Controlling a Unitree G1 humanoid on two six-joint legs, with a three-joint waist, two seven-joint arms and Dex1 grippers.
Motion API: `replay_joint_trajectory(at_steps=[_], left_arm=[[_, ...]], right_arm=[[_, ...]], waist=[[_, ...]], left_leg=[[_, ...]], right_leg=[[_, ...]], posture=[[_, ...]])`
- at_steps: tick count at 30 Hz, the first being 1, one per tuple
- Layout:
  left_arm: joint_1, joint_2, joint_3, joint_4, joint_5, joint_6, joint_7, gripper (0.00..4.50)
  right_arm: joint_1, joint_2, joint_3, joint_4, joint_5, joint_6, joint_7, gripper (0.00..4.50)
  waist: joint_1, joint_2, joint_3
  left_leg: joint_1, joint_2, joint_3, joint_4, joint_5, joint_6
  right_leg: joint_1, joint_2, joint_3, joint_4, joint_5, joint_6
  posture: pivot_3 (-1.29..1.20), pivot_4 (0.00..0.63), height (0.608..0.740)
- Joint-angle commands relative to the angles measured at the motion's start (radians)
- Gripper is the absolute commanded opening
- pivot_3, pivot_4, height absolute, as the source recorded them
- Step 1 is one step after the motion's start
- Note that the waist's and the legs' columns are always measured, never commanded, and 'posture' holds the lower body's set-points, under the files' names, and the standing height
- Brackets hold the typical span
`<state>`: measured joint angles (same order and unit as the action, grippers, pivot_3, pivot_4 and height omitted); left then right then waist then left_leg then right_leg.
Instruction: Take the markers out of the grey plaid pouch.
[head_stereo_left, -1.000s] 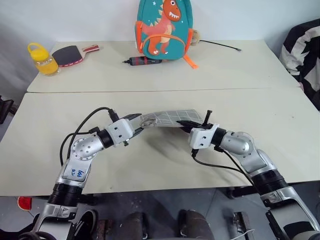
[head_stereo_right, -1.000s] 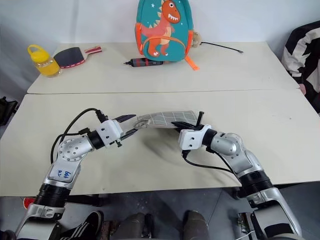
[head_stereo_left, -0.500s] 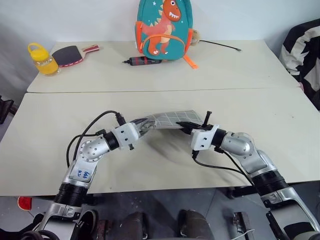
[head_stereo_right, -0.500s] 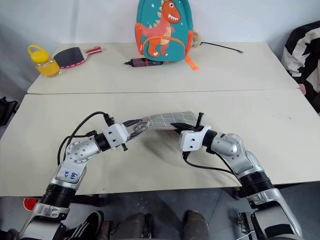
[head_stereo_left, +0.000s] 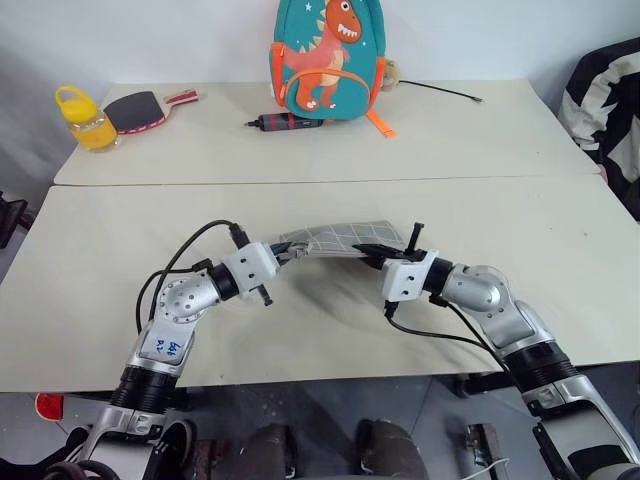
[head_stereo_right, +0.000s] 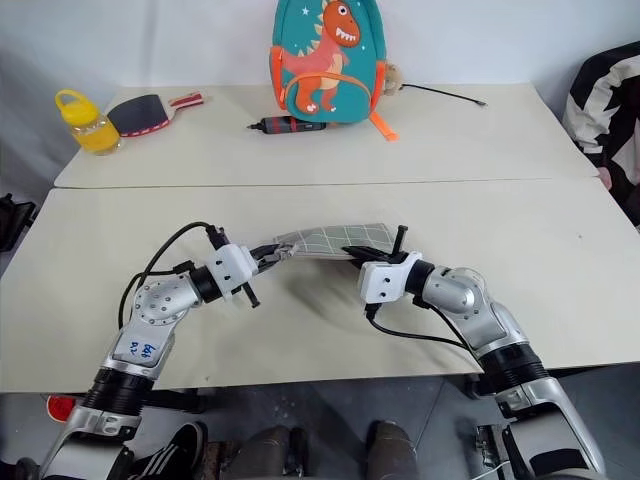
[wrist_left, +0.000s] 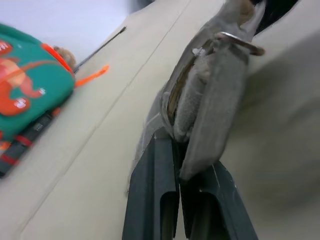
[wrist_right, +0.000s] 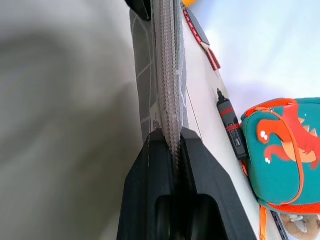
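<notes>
2 grippers hold the grey plaid pouch (head_stereo_left: 338, 238) above the table (head_stereo_left: 560, 250), left gripper (wrist_left: 179, 150) pinching its zip end, right gripper (wrist_right: 168, 142) clamped on the other end.

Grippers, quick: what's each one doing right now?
Left gripper: shut on one end of the grey plaid pouch.
Right gripper: shut on the pouch's other end.

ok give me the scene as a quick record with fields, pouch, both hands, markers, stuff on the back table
pouch: grey plaid pouch held off the front table, stretched between both hands
left hand: shut on the pouch's end with the ring pull
right hand: shut on the opposite end
markers: none visible outside the pouch
back table: dinosaur backpack, dark tool, paddle, yellow bottle
</notes>
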<state>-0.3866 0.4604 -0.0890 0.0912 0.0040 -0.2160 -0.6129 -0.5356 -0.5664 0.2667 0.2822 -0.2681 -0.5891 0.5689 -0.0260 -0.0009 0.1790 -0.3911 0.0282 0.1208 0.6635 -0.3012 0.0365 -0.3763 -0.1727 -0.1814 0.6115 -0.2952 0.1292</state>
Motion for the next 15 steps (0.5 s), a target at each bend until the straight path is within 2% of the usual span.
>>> replay_joint_trajectory(at_steps=[1, 3, 15], left_arm=[[0.001, 0.006, 0.03, -0.033, 0.005, -0.007, 0.03, 1.09], [0.003, 0.01, 0.026, -0.03, 0.019, -0.01, 0.036, 1.72], [0.029, 0.026, 0.024, 0.0, 0.028, -0.034, 0.041, 1.72]], right_arm=[[-0.008, -0.014, -0.034, -0.023, 0.018, -0.014, -0.008, 0.0], [-0.008, -0.014, -0.033, -0.022, 0.019, -0.016, -0.006, 0.0], [0.001, -0.015, -0.031, -0.037, 0.036, -0.014, 0.003, 0.0]], waist=[[0.0, 0.0, 0.0], [0.0, 0.0, 0.0], [-0.001, 0.0, 0.0]], left_leg=[[0.0, 0.0, 0.0, 0.0, 0.0, 0.0], [0.0, 0.0, 0.0, 0.0, 0.0, 0.0], [0.0, 0.0, 0.0, 0.0, 0.0, 0.0]], right_leg=[[0.0, 0.0, 0.0, 0.0, 0.0, 0.0], [0.0, 0.0, 0.0, 0.0, 0.0, 0.0], [0.0, 0.0, 0.0, 0.0, 0.0, 0.0]], posture=[[0.0, 0.15, 0.74], [0.0, 0.15, 0.74], [0.0, 0.15, 0.74]])
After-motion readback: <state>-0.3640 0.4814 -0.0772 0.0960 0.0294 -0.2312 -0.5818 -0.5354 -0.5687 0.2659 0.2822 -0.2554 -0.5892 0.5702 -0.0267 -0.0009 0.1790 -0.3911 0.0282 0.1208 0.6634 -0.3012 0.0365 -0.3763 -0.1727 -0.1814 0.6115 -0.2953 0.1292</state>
